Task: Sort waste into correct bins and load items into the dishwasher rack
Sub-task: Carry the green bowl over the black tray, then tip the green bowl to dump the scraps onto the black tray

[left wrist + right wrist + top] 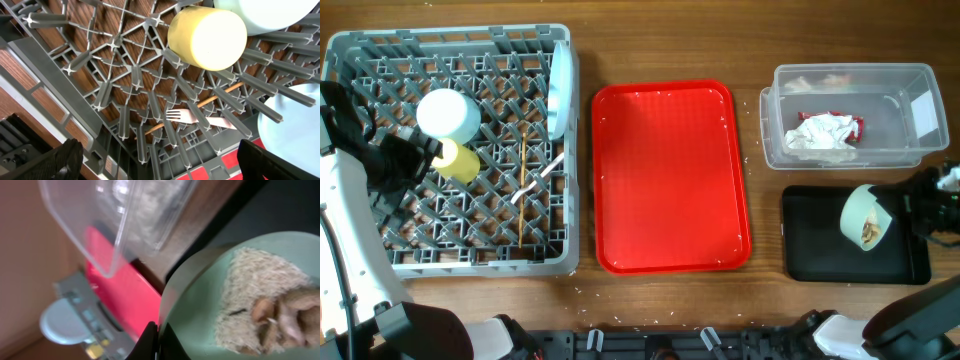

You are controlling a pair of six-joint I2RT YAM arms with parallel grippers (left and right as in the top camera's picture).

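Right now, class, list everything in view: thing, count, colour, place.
rack: one, grey, left side
first bowl: one, pale blue, in the rack
cup: one, yellow, in the rack beside it
plate: one, pale blue, on edge at the rack's right side
fork: one, white, in the rack
chopstick: one, wooden, in the rack
red tray: one, red, middle
tub: one, clear, far right
napkin: one, white, in the tub
wrapper: one, red, in the tub
black tray: one, black, near right
second bowl: one, pale blue, tilted over the black tray
rice scraps: beige, in the second bowl
left gripper: open, above the rack
right gripper: shut on the second bowl's rim
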